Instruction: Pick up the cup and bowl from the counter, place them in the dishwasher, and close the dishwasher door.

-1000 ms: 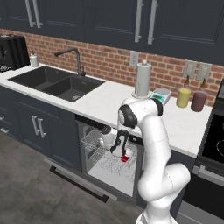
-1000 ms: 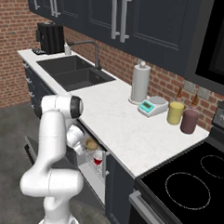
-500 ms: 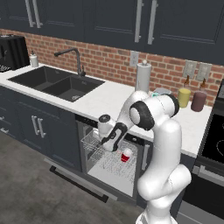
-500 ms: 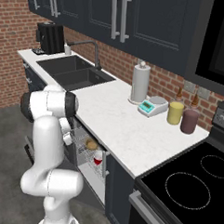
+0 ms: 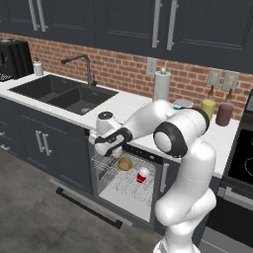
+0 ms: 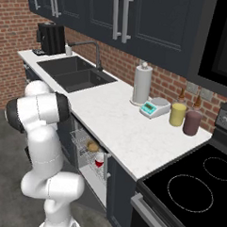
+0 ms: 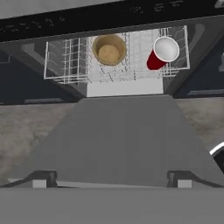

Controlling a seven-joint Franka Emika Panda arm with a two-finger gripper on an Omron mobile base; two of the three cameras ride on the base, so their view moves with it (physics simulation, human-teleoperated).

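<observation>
A: Where are the cup [image 7: 163, 52] and bowl [image 7: 109, 50]?

B: Both sit in the rack [image 7: 70, 65] of the dishwasher [image 5: 148, 159]. From the hand camera the bowl is near the middle of the rack, mouth facing the camera, and the cup lies tilted toward the rack's right end, its white rim turned this way. They are near each other but apart.

A: And from the base cameras?

B: In the left one the bowl is toward the back of the rack and the cup just beside it, nearer the arm's base. In the right one both show under the worktop [image 6: 115, 125] edge, the bowl above the cup.

A: The door [image 7: 122, 135]?

B: Dropped open. In the hand view it spreads as a flat grey panel from the rack toward the camera, with the gripper's open fingers showing over its near end. In the left view it lies low over the floor in front of the rack.

A: The hand [image 5: 106, 145]?

B: It hangs at the front edge of the worktop, above the rack's left side, just right of the sink [image 5: 64, 94]. Its fingers are spread wide and it carries nothing.

A: What is on the worktop?

B: A paper towel roll [image 6: 142, 83], a small scale [image 6: 154, 108], a yellow jar [image 6: 178, 114] and a maroon jar [image 6: 192, 122] along the back edge toward the stove [image 6: 196, 186]. A coffee machine [image 6: 51, 38] stands at the far end beyond the sink.
</observation>
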